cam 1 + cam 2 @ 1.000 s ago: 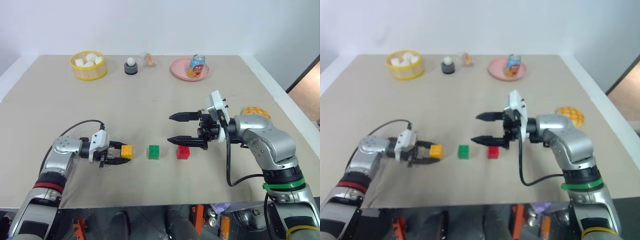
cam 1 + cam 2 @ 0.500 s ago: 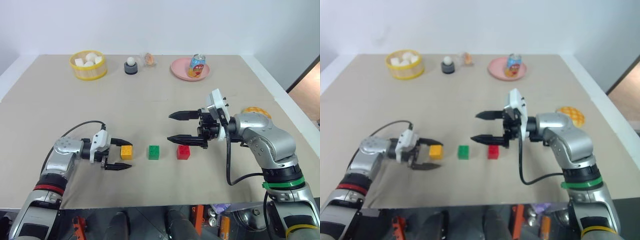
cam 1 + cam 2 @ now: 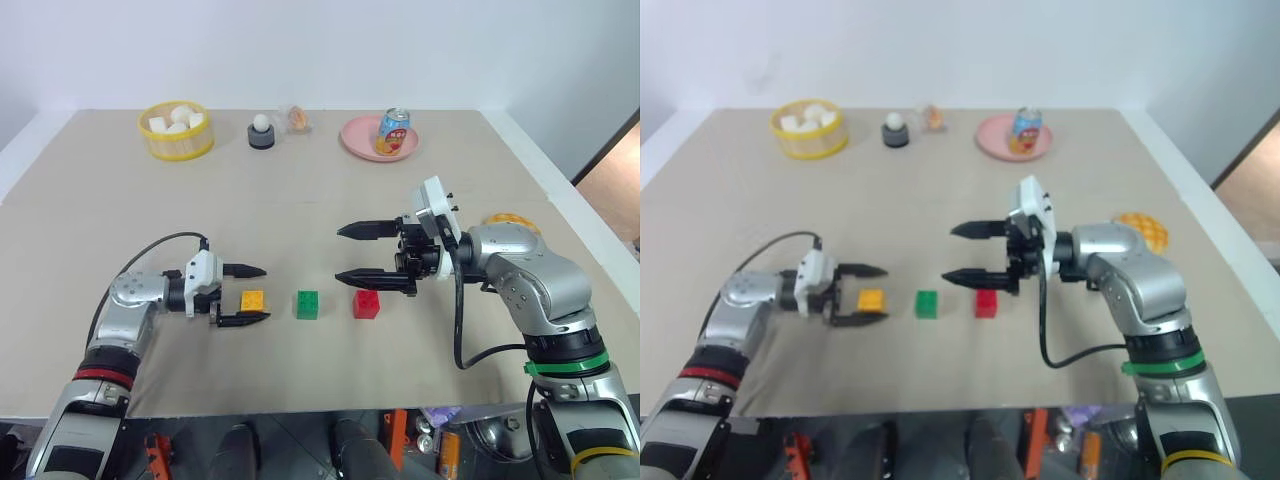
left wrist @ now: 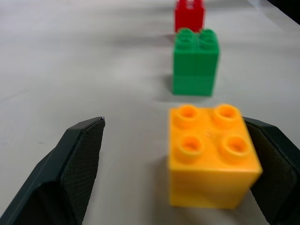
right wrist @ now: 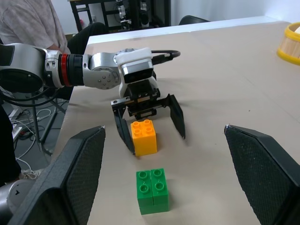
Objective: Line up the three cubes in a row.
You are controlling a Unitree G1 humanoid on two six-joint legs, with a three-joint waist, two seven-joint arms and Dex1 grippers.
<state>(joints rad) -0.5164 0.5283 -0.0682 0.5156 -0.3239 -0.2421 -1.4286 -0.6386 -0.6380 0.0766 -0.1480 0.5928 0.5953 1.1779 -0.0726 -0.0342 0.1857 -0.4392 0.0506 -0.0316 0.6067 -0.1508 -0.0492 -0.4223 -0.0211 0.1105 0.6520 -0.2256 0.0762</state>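
While the three cubes already sit in a line low in the frame's middle, we judge the task all but finished. Our left claw [image 3: 243, 295] is spread wide around the orange-yellow cube [image 3: 253, 301], one finger close by its side, holding nothing. Just right of it stand the green cube [image 3: 307, 304] and the red cube [image 3: 367, 304], evenly spaced and apart from each other on the table [image 3: 300, 200]. Our right claw [image 3: 347, 254] hangs spread above and just left of the red cube, also empty. What seems left is drawing both arms clear, and perhaps a small nudge if the row needs truing.

Along the upper edge of the frame, a yellow basket [image 3: 177, 143] at upper left holds white lumps [image 3: 178, 118]. A dark cup [image 3: 262, 136] carries a white ball. Further right, a pink plate [image 3: 360, 143] bears a drink can [image 3: 393, 132]. A bun [image 3: 511, 221] lies at the right, behind our right arm.
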